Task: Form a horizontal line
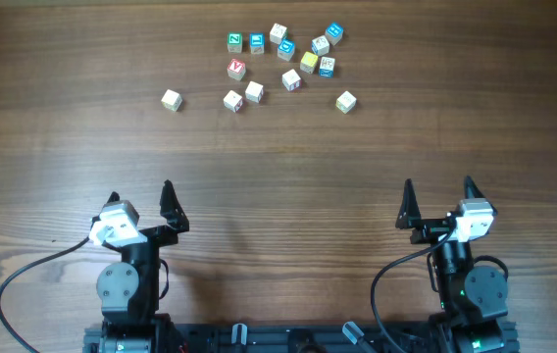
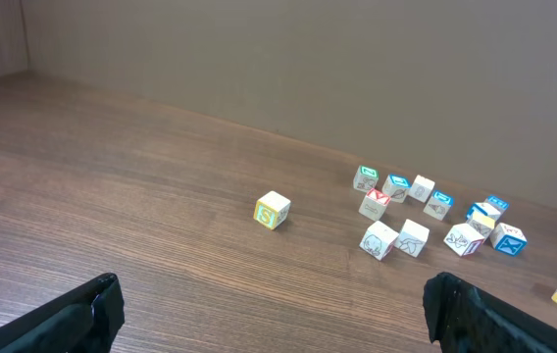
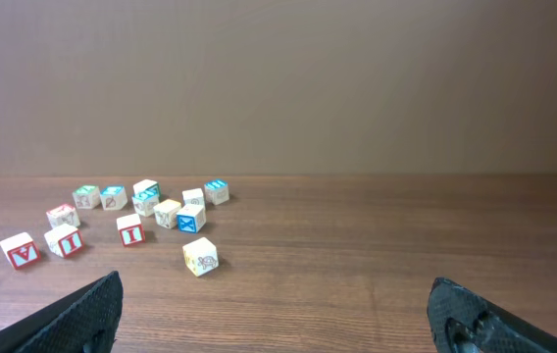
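Several small letter cubes (image 1: 288, 54) lie scattered at the far middle of the table, at odd angles; no horizontal line of cubes is in view. One cream cube (image 1: 171, 100) sits apart on the left and another (image 1: 346, 101) apart on the right. My left gripper (image 1: 140, 190) and right gripper (image 1: 438, 182) hover near the front edge, both open and empty, well short of the cubes. In the left wrist view the lone cube (image 2: 273, 210) lies ahead of the left gripper (image 2: 274, 289). In the right wrist view a cream cube (image 3: 200, 257) lies ahead and left of the right gripper (image 3: 274, 284).
Bare wooden table (image 1: 278, 196) stretches between the grippers and the cubes. Some cubes in the group (image 3: 141, 211) show blue, green, red or yellow faces. Cables trail from both arm bases at the front edge.
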